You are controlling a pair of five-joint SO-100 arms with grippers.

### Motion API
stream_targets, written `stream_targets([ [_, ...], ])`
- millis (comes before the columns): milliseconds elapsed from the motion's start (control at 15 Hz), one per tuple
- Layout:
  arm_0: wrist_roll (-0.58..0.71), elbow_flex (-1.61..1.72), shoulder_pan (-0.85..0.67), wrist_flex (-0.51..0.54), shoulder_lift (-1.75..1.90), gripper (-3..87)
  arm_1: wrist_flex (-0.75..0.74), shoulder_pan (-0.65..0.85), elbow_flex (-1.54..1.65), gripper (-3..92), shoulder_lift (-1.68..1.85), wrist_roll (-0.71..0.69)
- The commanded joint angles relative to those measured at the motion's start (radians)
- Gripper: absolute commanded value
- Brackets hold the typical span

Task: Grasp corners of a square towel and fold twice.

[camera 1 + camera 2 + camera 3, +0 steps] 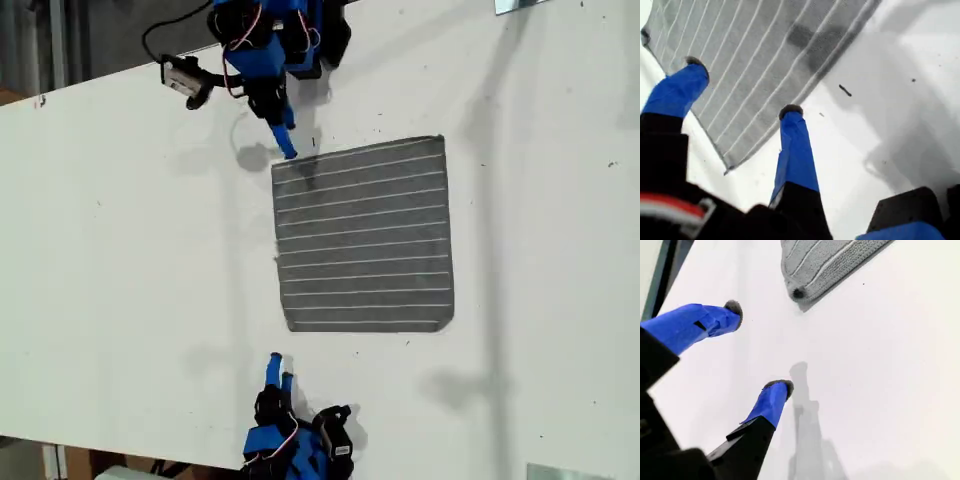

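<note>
The towel (365, 235), grey with thin white stripes, lies flat and unfolded on the white table (120, 250). My first gripper (287, 145) reaches in from the exterior view's top and hovers open at the towel's near corner (278, 166). In the first wrist view its fingers (790, 112) straddle the towel (765, 55) edge beside that corner (726, 169). My second gripper (278, 368) stands open at the exterior view's bottom, a short way off the towel. In the second wrist view the second gripper (756, 346) holds nothing, and a rounded towel corner (799, 294) lies ahead.
The first arm's base and side camera (185, 78) sit at the exterior view's top. The second arm's base (300, 445) is at the bottom edge. Metal pieces (520, 5) (570, 472) show at the right-hand corners. The table edge (90, 82) runs along the exterior view's upper left.
</note>
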Motion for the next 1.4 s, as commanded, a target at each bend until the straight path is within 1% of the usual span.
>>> stream_targets([
  [0,-0.006,-0.005,0.009,-0.011,0.006,26.2,0.018,-0.170,-0.486,37.1,-0.805,0.026],
  [67,-0.008,-0.005,0.009,-0.003,0.006,26.2,0.021,-0.261,-0.535,37.8,-0.925,0.098],
  [200,-0.003,-0.005,0.008,-0.002,0.006,26.4,0.021,-0.465,-0.499,37.7,-0.927,0.313],
  [267,-0.003,-0.005,0.009,0.000,0.006,26.4,-0.002,-0.568,-0.499,37.1,-0.942,0.393],
  [400,-0.002,-0.005,0.008,0.000,0.006,26.4,0.009,-0.703,-0.583,36.1,-1.072,0.508],
  [667,0.002,-0.003,0.005,0.000,0.006,26.1,-0.049,-0.824,-0.799,35.9,-1.364,0.535],
  [933,0.003,-0.002,0.008,0.000,0.006,25.8,-0.155,-0.873,-0.821,35.6,-1.447,0.552],
  [1000,0.003,-0.002,0.008,-0.002,0.006,25.9,-0.193,-0.881,-0.821,34.3,-1.465,0.552],
  [1067,0.003,-0.002,0.008,-0.002,0.006,25.9,-0.239,-0.888,-0.821,27.8,-1.489,0.552],
  [1133,0.002,-0.002,0.009,-0.002,0.006,25.8,-0.273,-0.893,-0.819,10.4,-1.513,0.563],
  [1200,0.002,-0.002,0.009,-0.002,0.006,25.8,-0.302,-0.894,-0.819,-0.1,-1.531,0.566],
  [1267,0.002,-0.002,0.015,-0.002,0.006,25.7,-0.327,-0.896,-0.819,-0.1,-1.539,0.566],
  [1333,-0.025,-0.011,0.060,-0.006,0.006,25.7,-0.336,-0.897,-0.819,-0.1,-1.543,0.566],
])
